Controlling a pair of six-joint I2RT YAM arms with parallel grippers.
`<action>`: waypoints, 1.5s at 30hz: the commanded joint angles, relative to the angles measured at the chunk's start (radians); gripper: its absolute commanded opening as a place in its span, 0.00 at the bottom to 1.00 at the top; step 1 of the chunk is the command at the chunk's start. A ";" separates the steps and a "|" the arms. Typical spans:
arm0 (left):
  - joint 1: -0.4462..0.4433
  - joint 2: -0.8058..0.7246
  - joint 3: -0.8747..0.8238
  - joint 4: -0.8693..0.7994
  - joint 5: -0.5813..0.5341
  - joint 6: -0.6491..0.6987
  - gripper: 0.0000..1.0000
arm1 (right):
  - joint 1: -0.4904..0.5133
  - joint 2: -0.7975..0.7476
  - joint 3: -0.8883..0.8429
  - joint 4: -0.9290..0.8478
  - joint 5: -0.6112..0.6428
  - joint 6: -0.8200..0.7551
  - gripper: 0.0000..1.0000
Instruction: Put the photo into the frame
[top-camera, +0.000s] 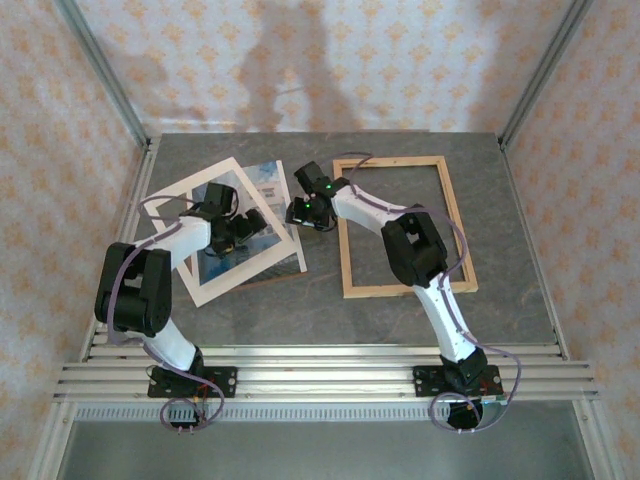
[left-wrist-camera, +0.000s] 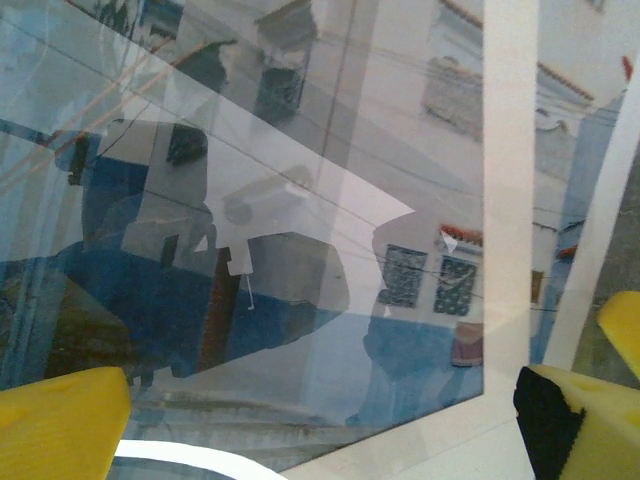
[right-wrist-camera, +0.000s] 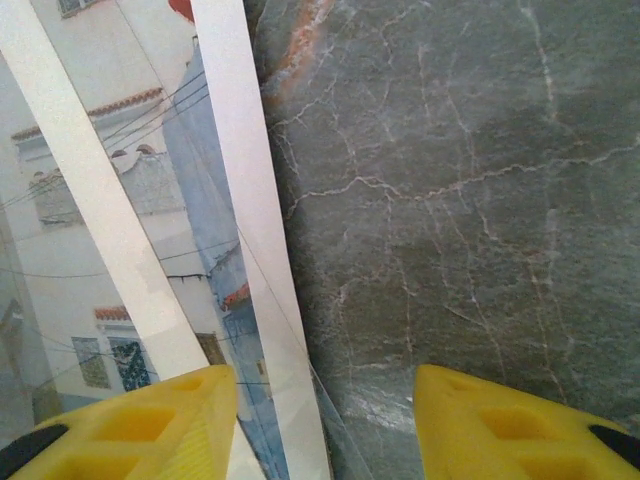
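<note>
Plainly the weak spot is the stack on the left of the table (top-camera: 330, 320). The photo (top-camera: 268, 183) lies flat there, skewed, with the cream-white mat (top-camera: 250, 276) resting crooked on top of it. The frame (top-camera: 390, 161) sits well apart to the right, bare table showing through it.

The right hand (top-camera: 303, 212) is about half open and has hold of nothing. In its wrist view it straddles the right edge of the stack, one finger over the mat strip (right-wrist-camera: 250, 200) and the other over bare stone. The left hand (top-camera: 240, 225) is spread as wide as it goes, empty, low over the middle of the print.

If the right hand closes here, it may well pinch mat and photo together, or the mat alone, and drag the whole stack. So thin a sheet lying flat offers little to grip, so the fingers could scrape the table and buckle the edge. Should the left hand press down while the right pulls, the paper could crease or tear. The surface looks glossy from the left wrist, so a slip is likely. The right arm also hangs over the frame and could nudge it askew
</note>
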 joint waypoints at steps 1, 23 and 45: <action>-0.001 0.023 -0.025 0.022 0.003 -0.001 1.00 | 0.010 -0.003 -0.026 0.040 -0.044 0.022 0.49; -0.002 0.067 -0.047 0.022 0.002 0.008 1.00 | 0.019 -0.068 -0.039 0.063 -0.115 -0.018 0.47; -0.001 0.058 -0.042 0.002 0.002 0.012 1.00 | 0.020 -0.086 -0.059 0.001 -0.037 -0.004 0.26</action>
